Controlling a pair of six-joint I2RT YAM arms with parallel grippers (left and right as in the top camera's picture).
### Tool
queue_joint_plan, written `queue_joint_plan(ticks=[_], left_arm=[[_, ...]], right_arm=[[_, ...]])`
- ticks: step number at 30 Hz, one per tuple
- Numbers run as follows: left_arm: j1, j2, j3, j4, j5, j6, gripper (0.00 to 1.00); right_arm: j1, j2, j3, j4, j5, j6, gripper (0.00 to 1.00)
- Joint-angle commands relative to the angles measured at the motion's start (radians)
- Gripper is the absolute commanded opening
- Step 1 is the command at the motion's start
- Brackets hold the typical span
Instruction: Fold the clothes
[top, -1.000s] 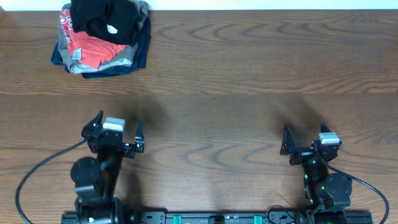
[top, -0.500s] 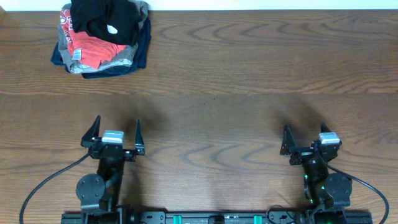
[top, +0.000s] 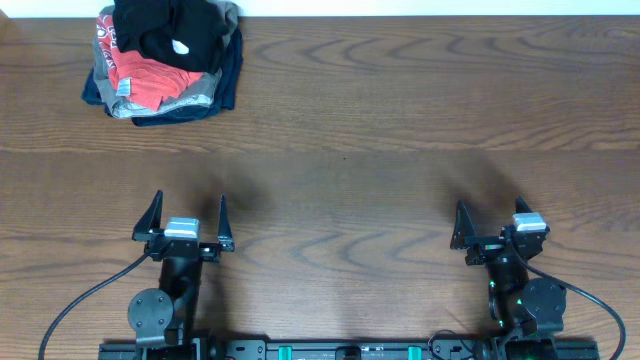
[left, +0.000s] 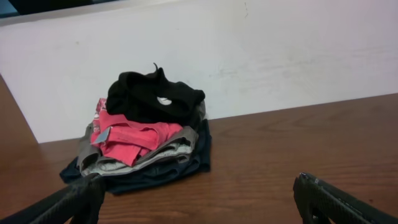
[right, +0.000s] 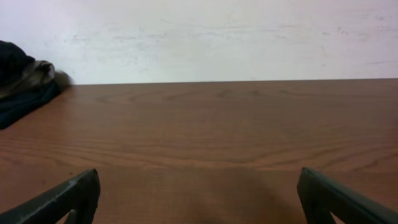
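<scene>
The black top with a small white mark lies bunched on top of a pile of folded garments at the table's far left corner. It also shows in the left wrist view, against the white wall. My left gripper is open and empty near the front left, far from the pile. My right gripper is open and empty near the front right. Their fingertips frame the pile's lower edge and bare wood in the left wrist view, and bare wood in the right wrist view.
Under the black top lie a folded red shirt, a grey garment and a navy one. A white wall runs along the table's far edge. The pile's edge shows at the right wrist view's left.
My left arm has drawn back toward the front edge and its gripper has straightened to face the far side. The right arm and the pile have not moved.
</scene>
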Motion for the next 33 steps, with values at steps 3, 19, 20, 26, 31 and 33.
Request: queue_joint_plan(ticks=[3, 19, 20, 26, 31, 33], left_arm=[[-0.004, -0.011, -0.043, 0.045, -0.013, -0.036, 0.98], [-0.004, -0.011, -0.074, -0.001, -0.035, -0.08, 0.98], [-0.004, -0.011, -0.074, -0.019, -0.035, -0.081, 0.98], [-0.004, -0.011, -0.074, -0.128, -0.039, -0.105, 0.98], [-0.004, -0.011, -0.074, -0.127, -0.038, -0.102, 0.98], [-0.004, -0.011, -0.074, -0.125, -0.038, -0.102, 0.98]], right_arm=[[-0.015, -0.007, -0.005, 0.002, 0.003, -0.013, 0.99], [-0.015, -0.007, -0.005, 0.002, 0.003, -0.013, 0.99], [-0.015, -0.007, -0.005, 0.002, 0.003, -0.013, 0.99], [-0.015, -0.007, -0.005, 0.002, 0.003, -0.013, 0.99], [-0.015, -0.007, -0.005, 0.002, 0.003, -0.013, 0.99], [-0.015, -0.007, -0.005, 0.002, 0.003, -0.013, 0.99]])
